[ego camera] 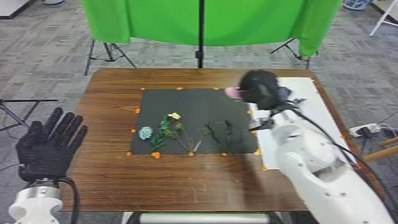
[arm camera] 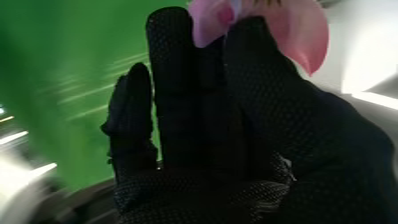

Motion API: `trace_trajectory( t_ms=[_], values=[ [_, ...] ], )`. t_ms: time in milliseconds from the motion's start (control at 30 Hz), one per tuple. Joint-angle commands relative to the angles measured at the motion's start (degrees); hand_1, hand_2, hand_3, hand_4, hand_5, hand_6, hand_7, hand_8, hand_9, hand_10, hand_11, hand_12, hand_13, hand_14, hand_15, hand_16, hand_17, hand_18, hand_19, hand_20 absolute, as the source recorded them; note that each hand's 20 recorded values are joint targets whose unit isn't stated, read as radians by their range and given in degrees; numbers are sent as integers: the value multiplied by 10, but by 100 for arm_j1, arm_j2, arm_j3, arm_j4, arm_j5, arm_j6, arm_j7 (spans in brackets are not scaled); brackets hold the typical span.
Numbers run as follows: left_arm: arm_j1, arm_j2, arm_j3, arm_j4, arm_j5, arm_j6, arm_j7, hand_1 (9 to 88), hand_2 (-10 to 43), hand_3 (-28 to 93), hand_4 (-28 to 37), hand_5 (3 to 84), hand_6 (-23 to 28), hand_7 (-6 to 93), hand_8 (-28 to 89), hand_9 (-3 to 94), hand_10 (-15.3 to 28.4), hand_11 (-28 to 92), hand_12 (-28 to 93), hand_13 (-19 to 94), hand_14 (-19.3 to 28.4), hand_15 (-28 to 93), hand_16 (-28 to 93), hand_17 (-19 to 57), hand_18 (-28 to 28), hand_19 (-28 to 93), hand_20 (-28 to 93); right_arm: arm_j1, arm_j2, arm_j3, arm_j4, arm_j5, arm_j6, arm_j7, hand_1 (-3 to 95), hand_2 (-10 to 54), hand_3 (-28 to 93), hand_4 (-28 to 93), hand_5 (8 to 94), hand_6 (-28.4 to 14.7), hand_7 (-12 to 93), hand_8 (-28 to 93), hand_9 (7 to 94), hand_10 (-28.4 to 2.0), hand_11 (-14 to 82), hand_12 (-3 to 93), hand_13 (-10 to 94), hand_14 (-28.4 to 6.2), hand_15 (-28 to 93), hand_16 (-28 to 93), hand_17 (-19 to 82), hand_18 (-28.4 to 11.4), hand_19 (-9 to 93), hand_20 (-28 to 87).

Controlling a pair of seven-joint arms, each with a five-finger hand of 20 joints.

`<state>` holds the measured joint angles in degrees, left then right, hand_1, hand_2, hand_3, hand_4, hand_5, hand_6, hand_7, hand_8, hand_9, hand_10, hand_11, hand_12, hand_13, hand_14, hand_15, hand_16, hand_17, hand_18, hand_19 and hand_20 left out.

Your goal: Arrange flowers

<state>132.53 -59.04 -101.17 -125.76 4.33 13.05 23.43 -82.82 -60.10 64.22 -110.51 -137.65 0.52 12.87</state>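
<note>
Left hand (ego camera: 51, 146): black fabric glove, fingers straight and slightly spread, beside the table's left edge; white arm below. Table (ego camera: 115, 180) is brown wood, visible grain. Black mat (ego camera: 191, 100) on it, flat, straight-edged, orange markers (ego camera: 155, 155) round the rim. On the mat, left to right: pale blue flower (ego camera: 145, 133), bushy rounded head; green foliage (ego camera: 163, 131), thin and leafy, just beside it; yellow flower (ego camera: 174, 116), small head, at the far end of thin stems; dark green sprigs (ego camera: 218, 132), slim, roughly upright in the head view. Behind the table, green cloth (ego camera: 160, 22), draped with soft folds, black pole (ego camera: 201, 30) standing in front; gray carpet (ego camera: 44, 60) around. Pink flower (ego camera: 233, 93) is up at the mat's far right corner in the head view, held by right hand (ego camera: 260, 89), black glove, white arm from lower right. White sheet (ego camera: 326, 120) along the table's right side, smooth, dark sprig (ego camera: 298, 101) on it next to the hand. Right wrist view gives the grip close up: thumb against the fingers, narrow pinch on the flower; one finger stands a bit apart. Same view gives broad, smooth, curved petals (arm camera: 306, 40) and the glove's fine dotted mesh, green cloth behind.
</note>
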Motion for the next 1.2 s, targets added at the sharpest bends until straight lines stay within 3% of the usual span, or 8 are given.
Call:
trace_trajectory(
  t_ms=[33,267,300,467,667,967,1067,1200],
  values=[
    [-92,30,111,49,8,65,-83,277,90,799,-283,432,78,99,-88,377,137,166,102,316,124,184,-17,-47,125,295,126,832,-1217,-1396,775,-478,-265,-665,610,-95,719,-283,787,7,312,26,846,-105,70,373,688,-65,323,413,301,-193,800,405],
    [-196,68,161,76,7,102,-100,277,90,799,-283,432,78,99,-88,378,137,167,102,316,124,184,-17,-47,125,295,126,869,-1595,-1729,1297,-1314,-184,-964,610,-95,719,-283,785,8,320,20,845,-104,73,373,687,-64,330,417,301,-193,798,409],
    [-145,72,151,57,-6,78,-46,277,90,798,-283,432,78,99,-88,378,137,167,102,316,124,183,-17,-46,125,295,126,891,-1616,-1755,1371,-1365,-176,-947,610,-95,719,-283,785,8,321,19,844,-104,73,374,686,-64,331,418,301,-193,798,410],
    [-55,89,116,13,-16,86,-36,277,90,798,-283,432,78,98,-88,378,138,166,102,317,124,185,-17,-46,125,294,125,809,-1656,-1764,1545,-1593,-149,-835,610,-95,719,-283,784,9,328,16,839,-106,74,375,674,-66,338,423,295,-193,795,413],
    [-112,92,125,39,13,39,-92,276,90,799,-283,432,79,97,-88,378,137,165,102,317,124,184,-18,-47,125,295,125,730,-1753,-1704,1823,-1840,-242,-803,609,-95,721,-283,786,9,330,12,835,-107,76,375,663,-71,352,424,286,-195,789,419],
    [-73,79,82,28,-9,27,-98,276,91,798,-283,432,79,97,-88,378,138,166,102,317,124,183,-17,-47,125,295,125,646,-1689,-1652,1735,-1965,-427,-768,604,-95,725,-283,771,7,327,1,820,-109,74,368,649,-74,368,413,280,-198,784,429],
    [-66,82,61,22,-21,13,-96,276,91,799,-283,432,78,98,-88,378,137,166,102,317,124,184,-17,-47,125,295,125,616,-1609,-1700,1541,-1933,-627,-606,598,-95,734,-283,760,5,302,-9,796,-109,73,346,629,-76,380,405,274,-200,782,434],
    [-84,66,79,27,-44,25,-114,276,90,799,-283,432,79,97,-87,378,137,167,102,317,124,186,-17,-48,128,312,134,577,-1539,-1707,1395,-1896,-745,-466,572,-95,752,-283,731,-3,273,-18,694,-131,186,198,580,-91,436,367,260,-210,788,465]
  ],
)
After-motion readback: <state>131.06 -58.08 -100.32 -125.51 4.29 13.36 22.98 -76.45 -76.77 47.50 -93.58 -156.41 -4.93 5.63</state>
